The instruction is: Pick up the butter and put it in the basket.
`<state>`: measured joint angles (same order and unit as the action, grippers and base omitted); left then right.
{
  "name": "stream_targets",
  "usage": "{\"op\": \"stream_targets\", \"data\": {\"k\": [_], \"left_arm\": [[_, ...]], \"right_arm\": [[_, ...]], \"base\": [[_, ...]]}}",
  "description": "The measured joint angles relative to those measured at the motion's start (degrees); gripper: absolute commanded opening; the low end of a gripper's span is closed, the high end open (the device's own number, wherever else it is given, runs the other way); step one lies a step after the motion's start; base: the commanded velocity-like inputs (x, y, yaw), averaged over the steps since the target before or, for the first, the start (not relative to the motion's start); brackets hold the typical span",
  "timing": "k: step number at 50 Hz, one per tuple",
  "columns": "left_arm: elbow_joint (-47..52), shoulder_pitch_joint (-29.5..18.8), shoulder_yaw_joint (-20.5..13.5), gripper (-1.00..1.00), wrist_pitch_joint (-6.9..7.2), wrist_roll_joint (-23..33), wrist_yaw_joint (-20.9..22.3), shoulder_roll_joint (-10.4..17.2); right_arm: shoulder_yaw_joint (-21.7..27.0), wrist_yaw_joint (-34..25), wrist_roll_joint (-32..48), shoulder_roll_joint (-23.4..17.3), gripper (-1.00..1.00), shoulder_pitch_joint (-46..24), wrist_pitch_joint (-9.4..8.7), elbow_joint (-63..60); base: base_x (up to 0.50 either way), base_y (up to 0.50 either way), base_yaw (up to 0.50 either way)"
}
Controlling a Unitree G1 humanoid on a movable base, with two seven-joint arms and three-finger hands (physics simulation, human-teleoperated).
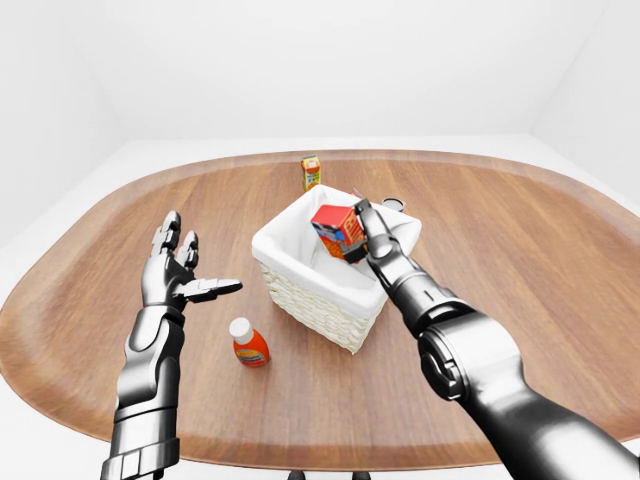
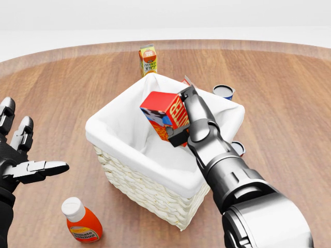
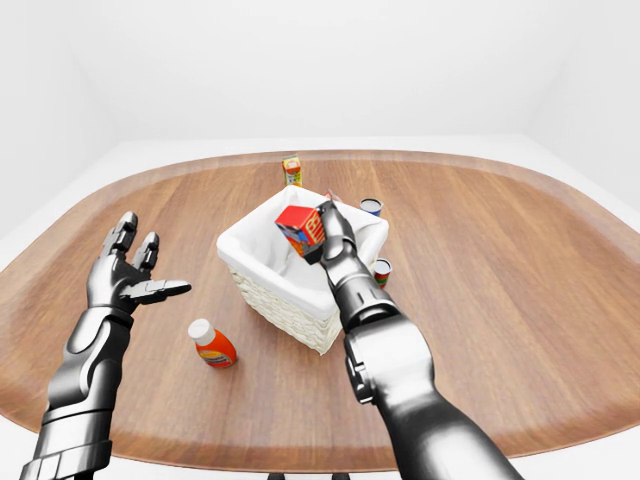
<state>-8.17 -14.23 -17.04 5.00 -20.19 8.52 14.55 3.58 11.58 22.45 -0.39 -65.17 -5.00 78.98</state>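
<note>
The butter (image 2: 166,114) is a red box with a blue and white picture. My right hand (image 2: 182,120) is shut on it and holds it tilted over the open top of the white-lined wicker basket (image 2: 137,178), which stands in the middle of the wooden table. My left hand (image 2: 20,160) is open and empty, raised above the table at the left of the head view, well apart from the basket.
An orange ketchup bottle (image 2: 81,222) stands on the table to the lower left of the basket. A small juice carton (image 2: 148,59) stands beyond the basket. Two cans (image 2: 223,91) stand to its right. The oval table's edge (image 1: 300,460) runs close to me.
</note>
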Motion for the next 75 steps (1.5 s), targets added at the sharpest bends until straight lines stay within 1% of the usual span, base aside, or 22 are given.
{"op": "stream_targets", "data": {"k": [44,46,48,50,51,52,75], "left_arm": [[-1.5,-0.4,-0.1,1.0,0.0,-0.4,0.0,0.3],[-1.5,-0.4,-0.1,1.0,0.0,-0.4,0.0,0.3],[-1.6,-0.5,-0.1,1.0,0.0,-0.5,0.1,0.3],[-1.7,-0.5,-0.1,1.0,0.0,-0.5,0.1,0.4],[-1.8,-0.5,-0.1,1.0,0.0,-0.5,0.1,0.4],[-1.8,-0.5,-0.1,1.0,0.0,-0.5,0.1,0.4],[-2.1,-0.5,-0.1,1.0,0.0,-0.6,0.1,0.5]], "right_arm": [[0.0,0.0,2.2,1.8,-1.0,1.8,0.0,0.4],[0.0,0.0,2.2,1.8,-0.96,1.8,0.0,0.4],[0.1,0.1,2.2,1.8,-0.44,1.8,0.0,0.4],[0.2,0.3,2.1,1.8,0.29,1.8,0.0,0.4],[0.3,0.5,2.1,1.8,0.58,1.7,0.0,0.2],[0.4,0.6,2.1,1.8,1.0,1.6,0.0,0.0],[0.9,1.5,1.9,2.0,1.0,0.7,0.0,-1.7]], "base": [[0.0,0.0,0.0],[0.0,0.0,0.0],[0.0,0.0,0.0],[0.0,0.0,0.0],[0.0,0.0,0.0],[0.0,0.0,0.0],[0.0,0.0,0.0]]}}
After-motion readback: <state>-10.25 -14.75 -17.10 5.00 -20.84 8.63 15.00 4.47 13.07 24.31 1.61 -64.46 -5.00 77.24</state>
